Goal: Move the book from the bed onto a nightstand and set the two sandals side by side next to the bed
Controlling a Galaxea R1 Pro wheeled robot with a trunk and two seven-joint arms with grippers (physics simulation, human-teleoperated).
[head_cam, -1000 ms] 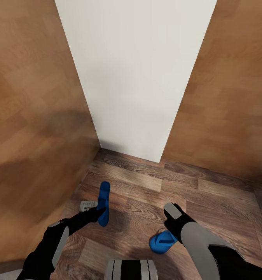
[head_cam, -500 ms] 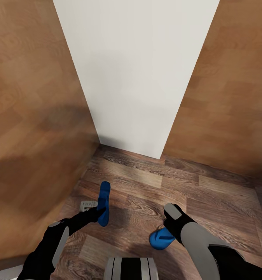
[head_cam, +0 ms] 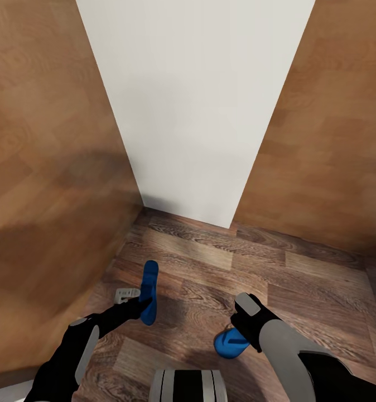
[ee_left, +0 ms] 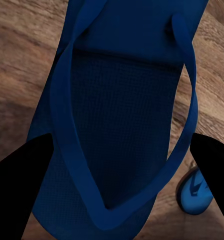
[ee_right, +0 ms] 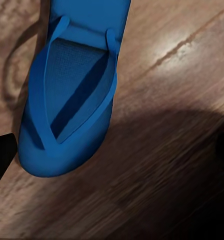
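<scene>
One blue sandal (head_cam: 149, 291) is gripped on edge by the left gripper (head_cam: 141, 305) above the wood-plank floor (head_cam: 299, 285), near a wooden panel (head_cam: 48, 184). The second sandal (head_cam: 230, 341), partly hidden behind the right gripper (head_cam: 245, 325), lies flat on the floor; that claw does not grasp it yet.

No readable text, label, brand, number or sign found on any surface or object in current views.
</scene>
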